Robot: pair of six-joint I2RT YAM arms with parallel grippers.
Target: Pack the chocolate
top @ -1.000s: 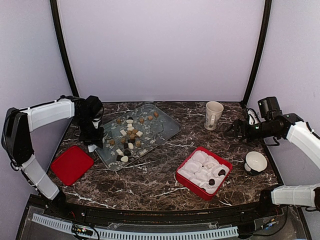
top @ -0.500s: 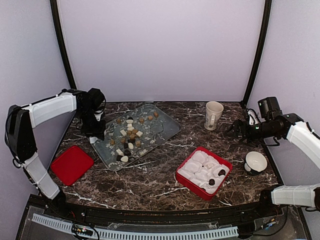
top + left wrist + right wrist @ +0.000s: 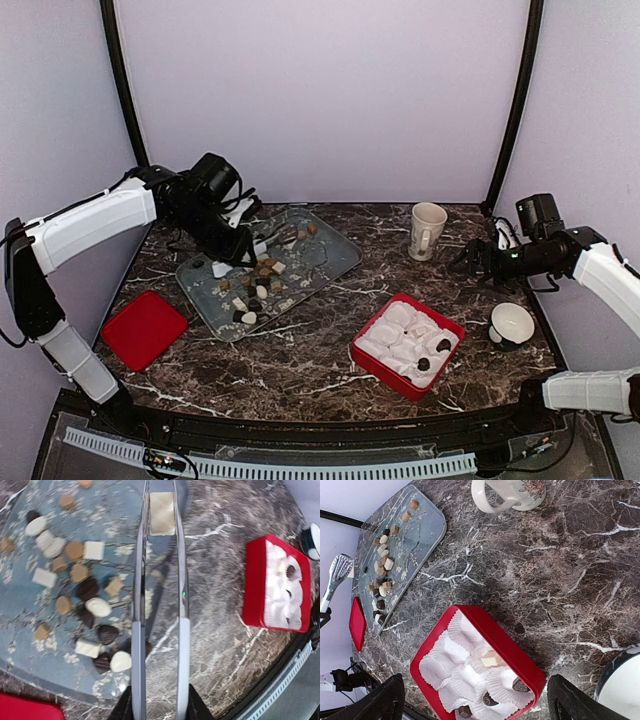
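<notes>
The chocolate (image 3: 80, 575) lies as many small dark, tan and cream lumps on a grey tray (image 3: 335, 255), also seen in the right wrist view (image 3: 382, 570). My left gripper (image 3: 159, 707) is shut on metal tongs (image 3: 180, 605), and the tong tips pinch one cream square piece (image 3: 162, 512) above the tray's edge. From above, the left gripper (image 3: 232, 245) hangs over the tray's left part. A red box (image 3: 408, 345) lined with white paper cups holds a few pieces (image 3: 492, 659). My right gripper (image 3: 476, 692) stands open and empty, off to the right of the box (image 3: 520, 655).
A red lid (image 3: 143, 328) lies left of the tray near the table's edge. A cream mug (image 3: 427, 230) stands at the back right, and a white bowl (image 3: 511, 325) sits right of the red box. Dark marble shows between tray and box.
My left arm has lifted from the tray's left edge and swung right, so the tongs now reach across the tray. The right arm has not moved.
</notes>
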